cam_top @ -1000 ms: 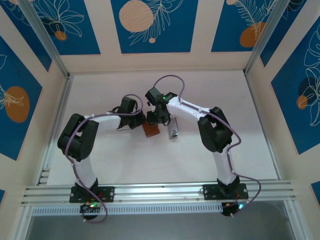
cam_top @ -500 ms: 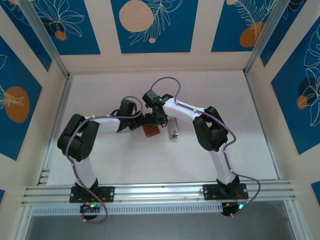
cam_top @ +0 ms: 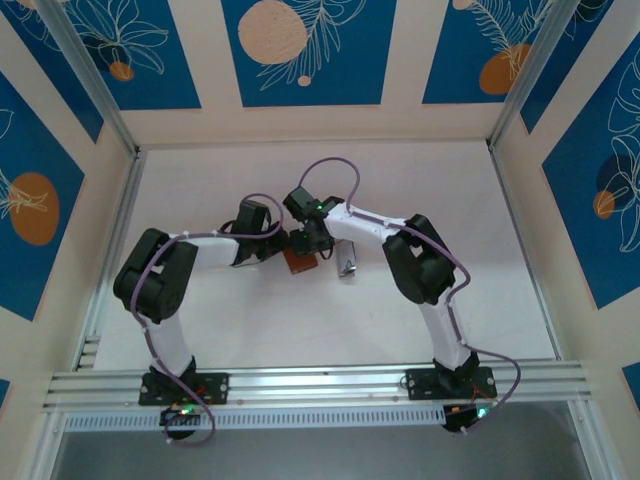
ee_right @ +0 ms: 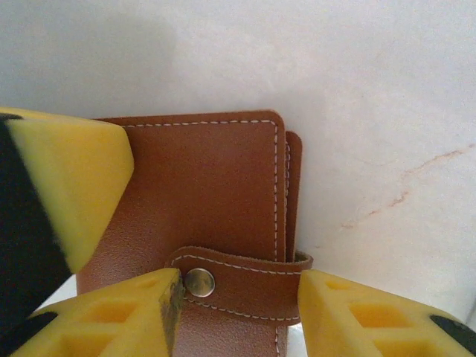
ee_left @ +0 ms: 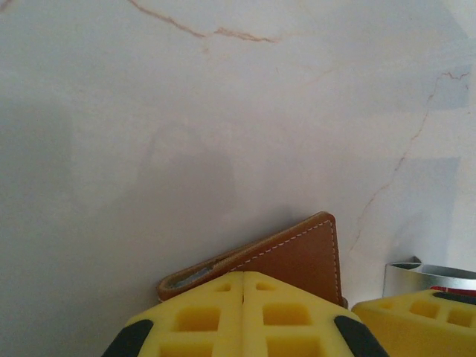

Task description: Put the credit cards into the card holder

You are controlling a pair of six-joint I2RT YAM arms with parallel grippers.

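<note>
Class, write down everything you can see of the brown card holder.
The card holder is a small, roughly square wallet of brown leather-look material with pale stitching and rounded corners. It is folded shut, a strap with a silver snap button across its front. It lies on the pale marbled table between both arms. The right gripper stands open, its yellow fingers either side of the strap; the shut left gripper rests at one edge.
</note>
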